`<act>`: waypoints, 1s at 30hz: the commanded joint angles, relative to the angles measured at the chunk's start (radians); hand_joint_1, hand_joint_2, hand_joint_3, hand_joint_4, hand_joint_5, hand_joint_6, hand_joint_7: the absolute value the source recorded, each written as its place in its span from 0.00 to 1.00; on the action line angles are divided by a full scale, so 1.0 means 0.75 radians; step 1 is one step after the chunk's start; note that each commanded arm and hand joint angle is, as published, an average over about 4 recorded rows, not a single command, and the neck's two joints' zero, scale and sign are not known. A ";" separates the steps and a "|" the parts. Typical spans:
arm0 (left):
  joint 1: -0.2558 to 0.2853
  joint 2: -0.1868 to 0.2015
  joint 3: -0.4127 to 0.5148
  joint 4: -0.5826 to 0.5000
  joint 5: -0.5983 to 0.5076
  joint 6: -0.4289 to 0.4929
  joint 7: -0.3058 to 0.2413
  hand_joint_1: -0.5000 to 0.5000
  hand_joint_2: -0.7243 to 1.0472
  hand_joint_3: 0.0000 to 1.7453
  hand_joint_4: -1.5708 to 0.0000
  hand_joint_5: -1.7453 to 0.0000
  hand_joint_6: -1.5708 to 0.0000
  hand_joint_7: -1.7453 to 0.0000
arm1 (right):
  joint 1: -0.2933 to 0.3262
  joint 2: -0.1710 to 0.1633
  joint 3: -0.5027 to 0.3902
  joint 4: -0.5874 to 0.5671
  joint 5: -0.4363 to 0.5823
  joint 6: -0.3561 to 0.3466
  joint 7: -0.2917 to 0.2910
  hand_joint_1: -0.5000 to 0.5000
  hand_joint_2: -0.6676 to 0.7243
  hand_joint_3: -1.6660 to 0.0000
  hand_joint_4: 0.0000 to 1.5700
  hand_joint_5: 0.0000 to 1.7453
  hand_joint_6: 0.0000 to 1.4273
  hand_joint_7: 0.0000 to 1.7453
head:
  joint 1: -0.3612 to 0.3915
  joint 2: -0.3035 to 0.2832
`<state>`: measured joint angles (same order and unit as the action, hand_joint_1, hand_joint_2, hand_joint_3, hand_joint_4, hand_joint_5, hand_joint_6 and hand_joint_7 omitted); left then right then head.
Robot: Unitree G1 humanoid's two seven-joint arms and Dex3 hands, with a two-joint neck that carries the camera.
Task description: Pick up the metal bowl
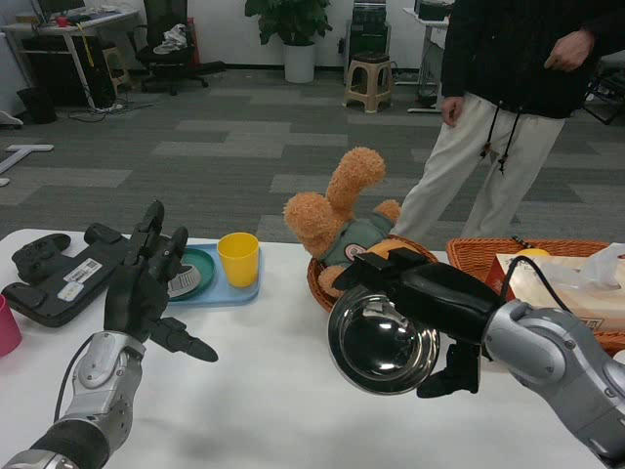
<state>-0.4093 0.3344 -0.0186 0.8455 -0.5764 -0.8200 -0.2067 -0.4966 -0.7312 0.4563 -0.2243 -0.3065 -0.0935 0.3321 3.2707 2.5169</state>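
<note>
One right hand (430,298) gripping metal bowl (383,344), lifted

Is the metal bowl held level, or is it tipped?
Tipped. The metal bowl hangs in the right robot hand with its shiny inside turned toward the camera, and nothing shows inside it.

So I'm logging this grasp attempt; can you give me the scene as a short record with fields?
target: shiny round metal bowl, tilted, off the table
right hand: grips the bowl's rim
left hand: raised, fingers spread, holds nothing
behind bowl: orange plush toy in round wicker basket
left side: yellow plastic cup on light blue tray, black game controller
person: standing beyond the table
</note>
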 commanded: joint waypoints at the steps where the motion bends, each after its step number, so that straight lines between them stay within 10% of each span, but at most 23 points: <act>1: -0.011 0.007 0.009 -0.011 0.027 -0.019 0.002 0.00 0.23 0.05 0.90 1.00 1.00 1.00 | 0.011 0.014 -0.003 0.000 -0.007 0.008 -0.001 0.04 0.18 0.07 0.08 0.86 0.00 0.88 | 0.001 -0.004; 30: 0.001 0.044 0.012 -0.017 0.040 -0.024 0.004 0.00 0.20 0.05 0.90 1.00 1.00 1.00 | -0.017 0.068 0.018 0.023 -0.035 0.020 0.001 0.04 0.17 0.06 0.09 0.89 0.00 0.88 | 0.006 -0.049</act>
<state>-0.4094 0.3591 -0.0151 0.8285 -0.5407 -0.8302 -0.2069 -0.4969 -0.6869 0.4650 -0.2134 -0.3299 -0.0866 0.3321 3.2745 2.4817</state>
